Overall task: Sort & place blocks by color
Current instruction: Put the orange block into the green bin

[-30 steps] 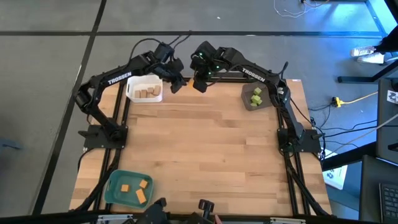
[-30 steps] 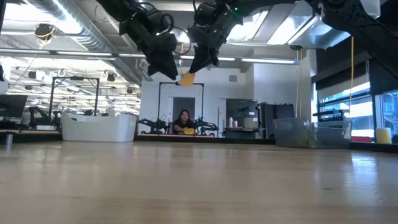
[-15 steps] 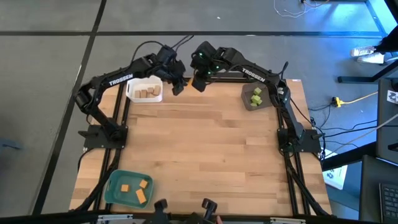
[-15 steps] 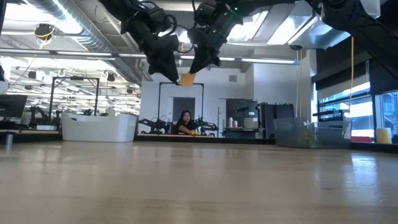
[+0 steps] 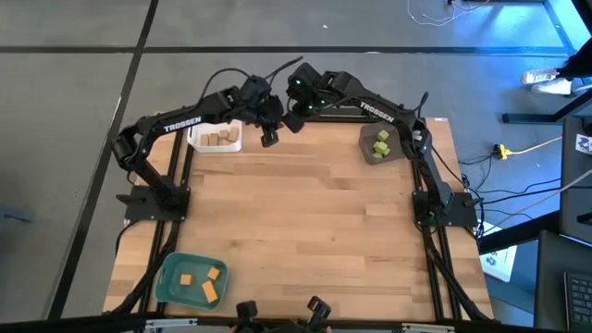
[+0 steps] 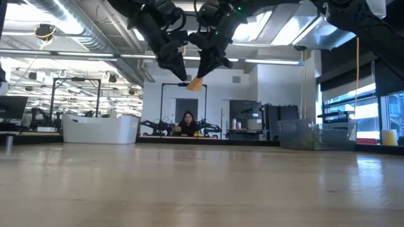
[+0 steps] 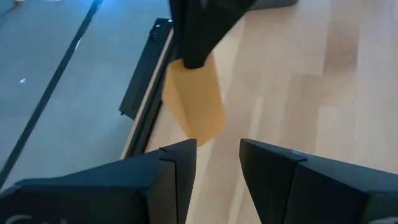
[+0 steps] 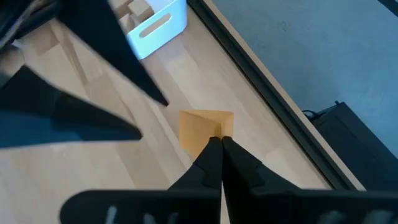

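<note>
Right end effector [image 6: 201, 74] pinching an orange block [image 6: 196, 84] high above the wooden table [image 5: 314, 222] — left end effector [image 6: 180, 74] spread beside it.

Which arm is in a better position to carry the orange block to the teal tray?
Probably left. The teal tray lies at the left arm's side, and the open left gripper is beside the orange block, which the right gripper pinches by one edge.

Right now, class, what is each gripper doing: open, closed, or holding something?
Left gripper: open, empty, next to the orange block.
Right gripper: closed on the orange block.
</note>
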Robot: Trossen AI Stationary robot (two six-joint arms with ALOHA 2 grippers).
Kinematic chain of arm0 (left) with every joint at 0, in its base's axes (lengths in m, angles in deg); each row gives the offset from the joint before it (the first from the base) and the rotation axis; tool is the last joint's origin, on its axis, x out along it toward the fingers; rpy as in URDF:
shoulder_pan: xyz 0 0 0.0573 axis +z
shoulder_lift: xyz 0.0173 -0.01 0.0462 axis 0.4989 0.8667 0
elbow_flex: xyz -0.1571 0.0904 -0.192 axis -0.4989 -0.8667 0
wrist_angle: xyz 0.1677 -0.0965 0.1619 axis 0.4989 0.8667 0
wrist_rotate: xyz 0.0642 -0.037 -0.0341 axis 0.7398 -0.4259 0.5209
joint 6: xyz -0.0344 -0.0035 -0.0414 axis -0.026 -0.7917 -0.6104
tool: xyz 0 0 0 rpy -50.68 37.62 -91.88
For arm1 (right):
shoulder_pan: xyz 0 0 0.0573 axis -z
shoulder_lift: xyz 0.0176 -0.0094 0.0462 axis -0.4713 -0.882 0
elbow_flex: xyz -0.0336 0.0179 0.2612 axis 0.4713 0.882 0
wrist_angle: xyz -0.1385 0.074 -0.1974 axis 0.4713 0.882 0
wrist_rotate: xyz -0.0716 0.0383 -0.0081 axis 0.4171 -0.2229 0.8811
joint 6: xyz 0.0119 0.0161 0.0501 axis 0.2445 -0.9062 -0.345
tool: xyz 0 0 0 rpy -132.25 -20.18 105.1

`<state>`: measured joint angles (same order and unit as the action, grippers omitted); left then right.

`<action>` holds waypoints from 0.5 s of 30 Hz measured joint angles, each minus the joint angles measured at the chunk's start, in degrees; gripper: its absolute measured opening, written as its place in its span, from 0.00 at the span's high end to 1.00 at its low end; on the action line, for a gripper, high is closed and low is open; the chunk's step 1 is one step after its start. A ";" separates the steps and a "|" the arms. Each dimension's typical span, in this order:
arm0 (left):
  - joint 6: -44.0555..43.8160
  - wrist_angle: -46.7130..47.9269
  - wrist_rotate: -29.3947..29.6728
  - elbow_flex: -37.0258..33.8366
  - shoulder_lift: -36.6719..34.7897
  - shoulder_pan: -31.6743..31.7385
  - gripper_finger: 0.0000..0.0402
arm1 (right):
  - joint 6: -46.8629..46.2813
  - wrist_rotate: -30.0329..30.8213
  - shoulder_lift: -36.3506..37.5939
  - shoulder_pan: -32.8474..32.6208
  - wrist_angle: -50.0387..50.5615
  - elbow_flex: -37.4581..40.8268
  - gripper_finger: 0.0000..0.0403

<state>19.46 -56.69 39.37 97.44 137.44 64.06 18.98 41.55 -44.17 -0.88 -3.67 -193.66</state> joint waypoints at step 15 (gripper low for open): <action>2.50 1.14 -10.78 0.02 -1.11 1.66 0.71 | 16.65 -3.69 0.00 -0.06 1.75 0.02 1.00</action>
<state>21.96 -55.55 28.59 97.46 136.32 65.72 35.63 37.87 -44.17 -0.94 -1.92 -193.64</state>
